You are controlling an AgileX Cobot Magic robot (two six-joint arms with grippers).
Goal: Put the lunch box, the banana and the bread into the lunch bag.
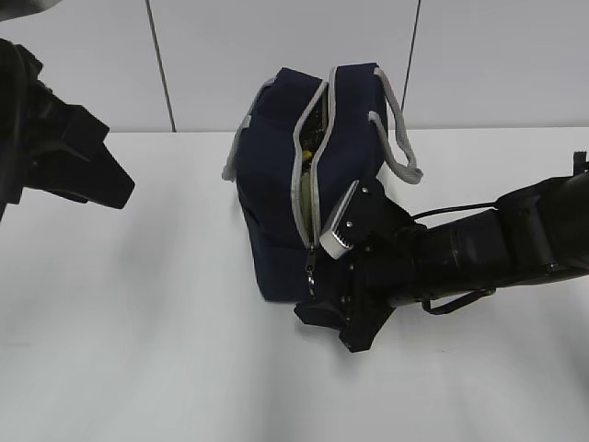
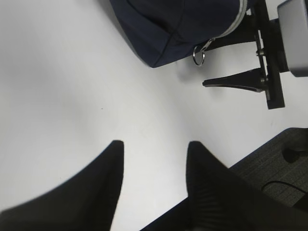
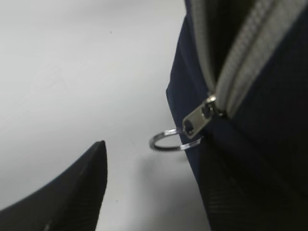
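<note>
Lunch bag [image 1: 276, 212] unzipped on table [image 1: 138, 350]; right gripper [image 3: 149, 187] jaws released beside ring pull [image 3: 168, 140]; left gripper [image 2: 154, 159] jaws released.

White tabletop [image 1: 138, 350] being seen spreading across whole foreground, matte, being lit evenly from above; soft grey shadows being cast across it. Pale panelled wall [image 1: 230, 55] being shown behind, being divided by two thin dark vertical seams [image 1: 161, 64]. In left wrist view, dark grey textured floor [image 2: 269, 168] being glimpsed past table edge at lower right.
</note>
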